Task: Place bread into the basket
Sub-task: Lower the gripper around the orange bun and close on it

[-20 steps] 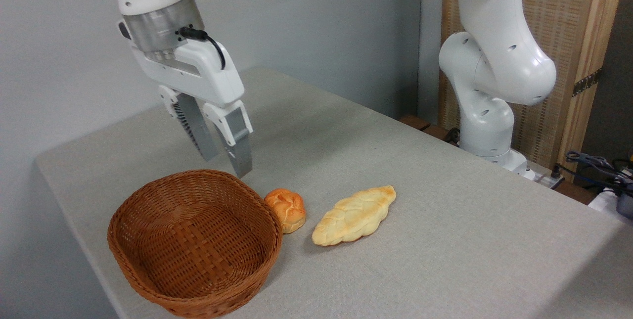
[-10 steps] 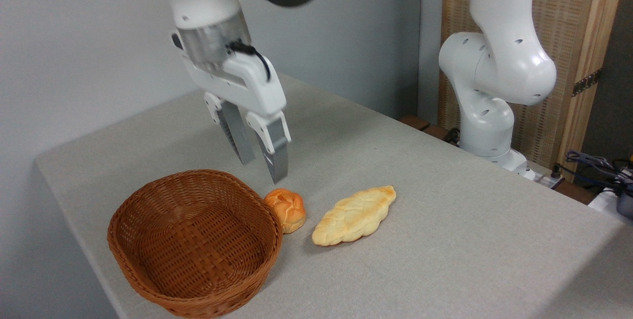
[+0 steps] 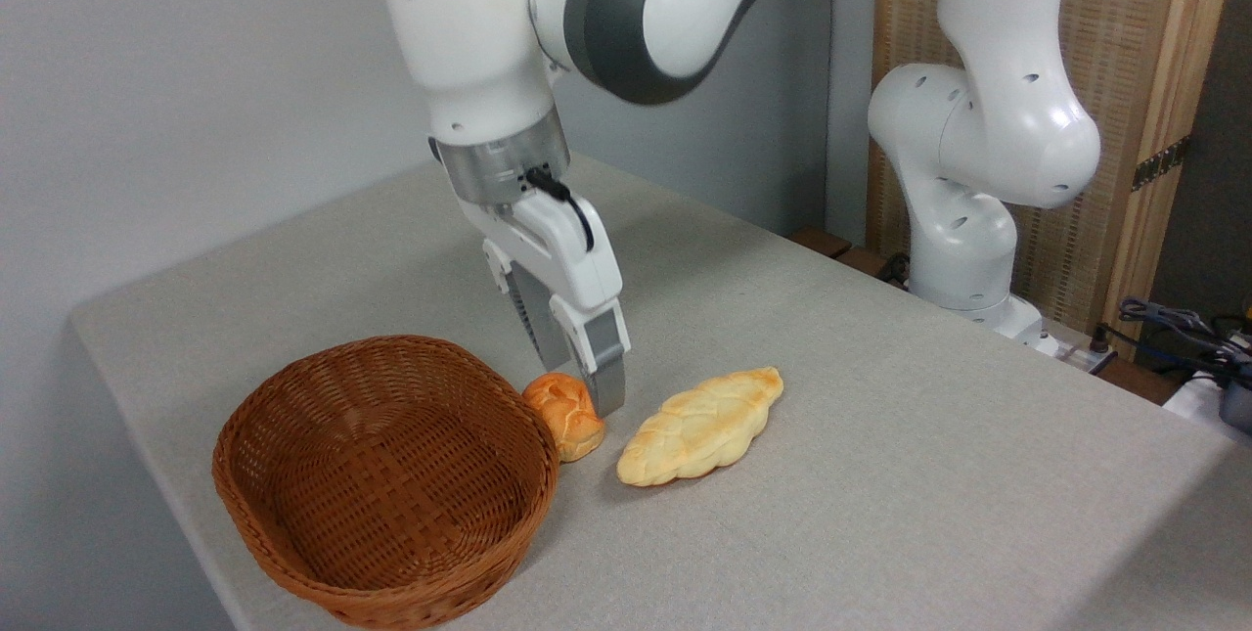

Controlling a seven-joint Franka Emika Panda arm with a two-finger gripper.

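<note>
Bread (image 3: pixel 565 416), the small glossy orange-brown bun, sits on the grey surface (image 3: pixel 880 474) exactly where it was a second ago, its left side touching the outer wall of the wicker basket (image 3: pixel 293 474). The basket holds nothing and has not shifted. Just to the right of the bun, with a small gap between them, lies the pale braided loaf (image 3: pixel 702 426), also unmoved.

What has changed is the arm. A second ago the end effector (image 3: pixel 585 386) hung above the far rim of the basket; half a second ago it was partway across, still clear of the bun. It has since travelled right and come down to the bun. The nearer finger (image 3: pixel 606 367) stands at the bun's right back edge, its tip low beside the crust; the other finger sits behind the bun, partly hidden. The fingers are spread fully apart, and the bun lies free on the surface, not gripped.
</note>
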